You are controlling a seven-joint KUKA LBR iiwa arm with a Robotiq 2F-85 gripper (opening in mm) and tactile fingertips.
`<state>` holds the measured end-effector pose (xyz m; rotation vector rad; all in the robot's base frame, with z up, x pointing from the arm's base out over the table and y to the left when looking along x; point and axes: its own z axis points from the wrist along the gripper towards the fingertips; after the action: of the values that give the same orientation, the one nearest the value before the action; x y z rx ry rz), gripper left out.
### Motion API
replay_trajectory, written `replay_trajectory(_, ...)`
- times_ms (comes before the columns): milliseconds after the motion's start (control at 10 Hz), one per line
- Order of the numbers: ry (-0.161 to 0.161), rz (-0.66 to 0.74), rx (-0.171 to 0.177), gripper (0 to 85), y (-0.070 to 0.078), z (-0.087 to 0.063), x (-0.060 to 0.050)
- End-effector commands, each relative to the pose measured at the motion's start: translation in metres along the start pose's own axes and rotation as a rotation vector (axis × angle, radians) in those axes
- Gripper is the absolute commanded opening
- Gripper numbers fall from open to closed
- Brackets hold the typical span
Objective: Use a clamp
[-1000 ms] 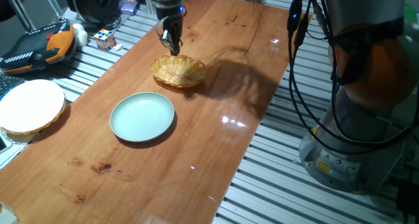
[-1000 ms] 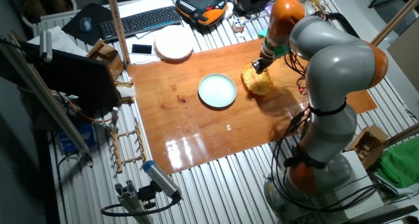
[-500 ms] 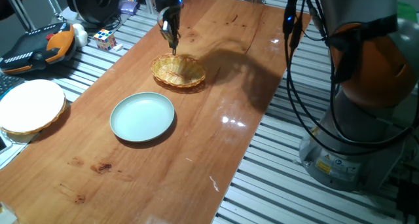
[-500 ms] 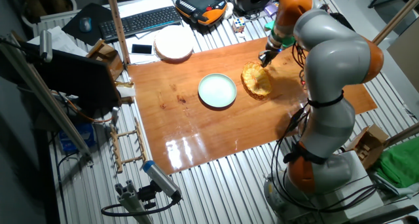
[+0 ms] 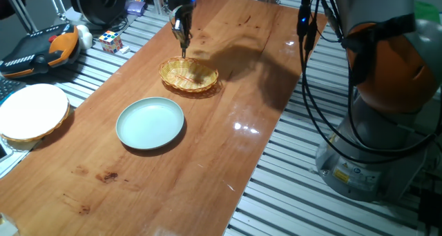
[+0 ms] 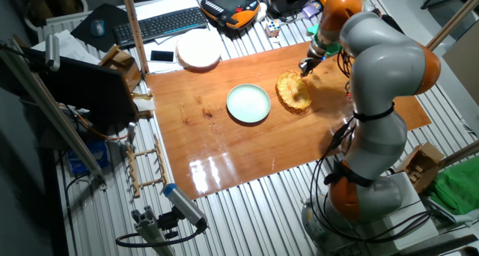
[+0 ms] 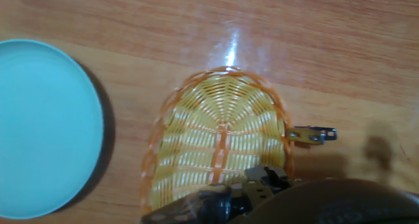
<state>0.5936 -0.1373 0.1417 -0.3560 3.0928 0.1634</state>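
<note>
The clamp [image 7: 313, 134] is a small grey metal piece held in my gripper's fingertips, over the rim of the wicker basket [image 7: 219, 142]. My black gripper [image 5: 182, 48] hangs fingers-down above the basket's far edge [image 5: 188, 74] with the clamp in it. Its fingers look pressed together. In the hand view only a blurred dark part of the gripper [image 7: 262, 181] shows at the bottom edge. In the other fixed view the gripper [image 6: 305, 67] is just above the basket [image 6: 293, 91]. The clamp is too small to make out in either fixed view.
A pale blue plate [image 5: 150, 123] lies on the wooden table [image 5: 228, 146] left of the basket, and also shows in the hand view [image 7: 46, 126]. A round white disc [image 5: 31, 110], a pendant [image 5: 41, 46] and a small cube [image 5: 110, 40] lie beyond the table's left edge.
My gripper has sunk a little and shifted slightly toward the table's far end. The arm's elbow has swung. Basket and plate have stayed in place.
</note>
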Motion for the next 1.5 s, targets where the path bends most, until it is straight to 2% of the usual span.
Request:
replay_trajectory(0, 0.001, -0.001, -0.009, 0.7, -0.005, -0.002, 0.000)
replay_trajectory(300, 0.000, -0.001, -0.007, 0.7, -0.012, 0.001, -0.003)
replay_trajectory(500, 0.002, -0.012, -0.031, 0.7, -0.023, 0.005, -0.006)
replay_trajectory(800, -0.006, -0.013, -0.045, 2.7, -0.028, 0.005, -0.010)
replay_trajectory(900, -0.005, -0.013, -0.058, 11.0, -0.027, 0.006, -0.010)
replay_trajectory(1200, -0.027, 0.003, -0.053, 39.7, -0.027, 0.007, -0.012)
replay_trajectory(1400, -0.031, -0.001, -0.056, 49.7, -0.032, 0.010, -0.015)
